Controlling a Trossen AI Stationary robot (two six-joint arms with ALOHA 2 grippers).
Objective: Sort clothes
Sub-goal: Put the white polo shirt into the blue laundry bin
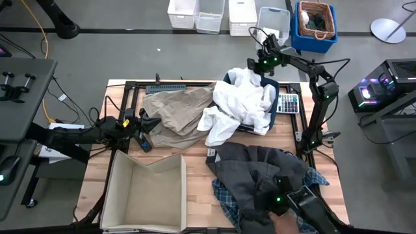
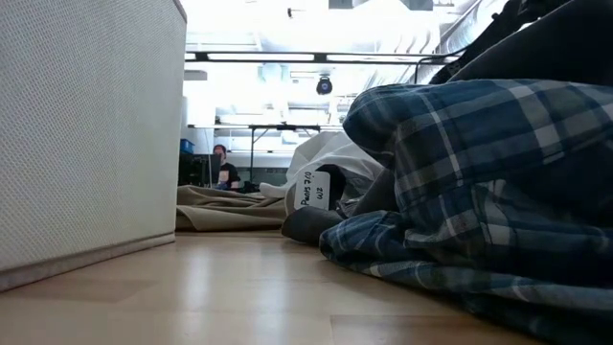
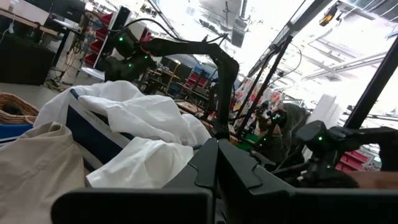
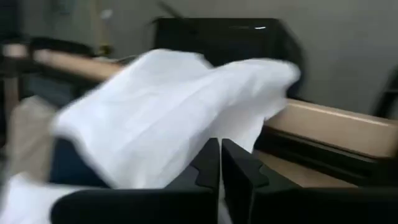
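Observation:
The white garment (image 1: 240, 104) is heaped over a dark blue bin (image 1: 276, 88) at the far right; it also shows in the right wrist view (image 4: 168, 106). The beige-khaki garment (image 1: 175, 110) lies spread at the far left. The dark grey garment (image 1: 260, 172) lies on the blue-and-white plaid shirt (image 1: 227, 198) at the near right. My right gripper (image 1: 255, 66) is shut just above the white heap's far end. My left gripper (image 1: 155, 122) is shut and empty at the khaki garment's left edge. My right gripper (image 4: 219, 163) is shut close against the white garment's upper fold (image 4: 205, 118), coming level from the table's right. I cannot tell whether its fingers touch the cloth.
An open beige fabric box (image 1: 146, 192) stands at the near left. A calculator (image 1: 288, 103) lies by the bin. A dark arm-like piece with a green light (image 1: 289, 198) lies over the grey garment. Bins and a basket stand on the floor beyond. A person (image 2: 222, 165) sits far behind.

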